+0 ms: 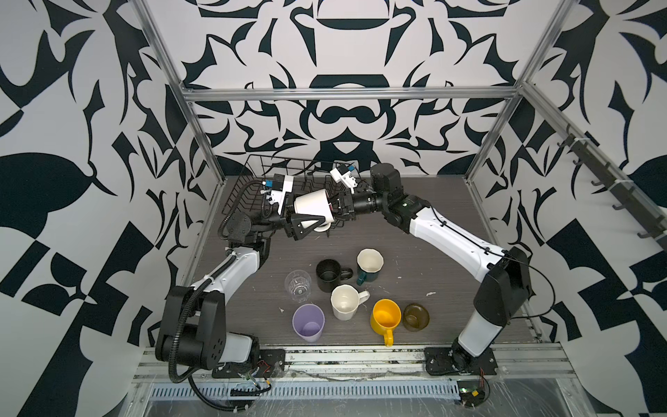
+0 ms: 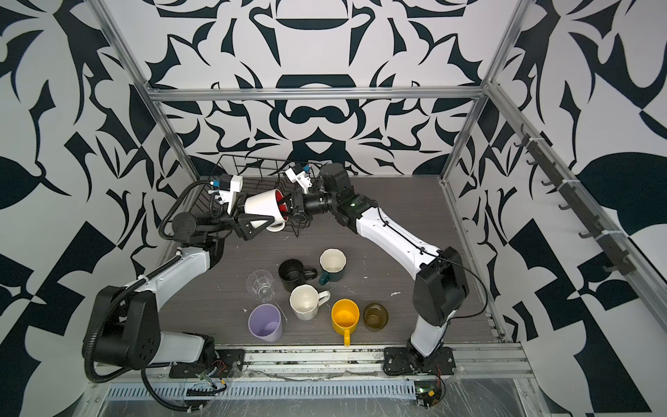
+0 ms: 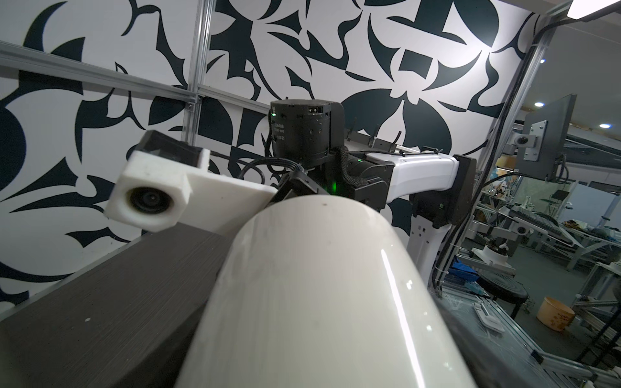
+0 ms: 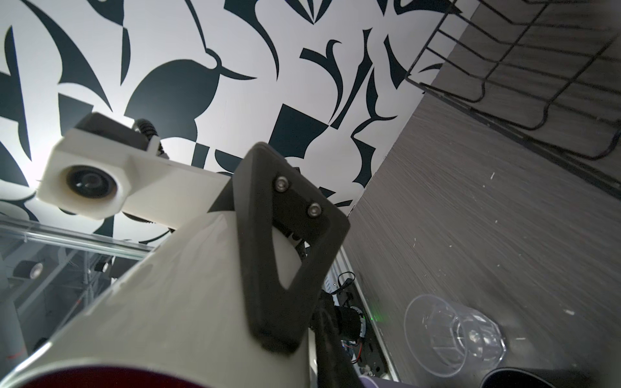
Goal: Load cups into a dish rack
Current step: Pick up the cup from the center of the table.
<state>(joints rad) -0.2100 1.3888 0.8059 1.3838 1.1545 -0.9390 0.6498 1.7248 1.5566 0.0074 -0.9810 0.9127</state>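
Note:
A white mug with a red lining (image 1: pixel 312 207) (image 2: pixel 263 207) hangs on its side over the front edge of the black wire dish rack (image 1: pixel 252 180) (image 2: pixel 231 169). Its mouth faces right and its handle points down. My left gripper (image 1: pixel 306 213) (image 2: pixel 258 213) is shut on the mug's body; one of its fingers (image 4: pixel 289 268) presses the white wall (image 4: pixel 168 302). My right gripper (image 1: pixel 337 211) (image 2: pixel 293 208) sits at the mug's rim, and I cannot make out whether its jaws still pinch it. In the left wrist view the mug (image 3: pixel 319 285) hides the jaws.
Several cups stand upright on the table in front: clear glass (image 1: pixel 297 285) (image 4: pixel 453 336), black mug (image 1: pixel 328 274), teal mug (image 1: pixel 370 265), cream mug (image 1: pixel 344 301), yellow mug (image 1: pixel 386 317), olive-brown glass (image 1: pixel 415 317), lilac tumbler (image 1: pixel 308 322). Metal frame posts stand close behind the rack.

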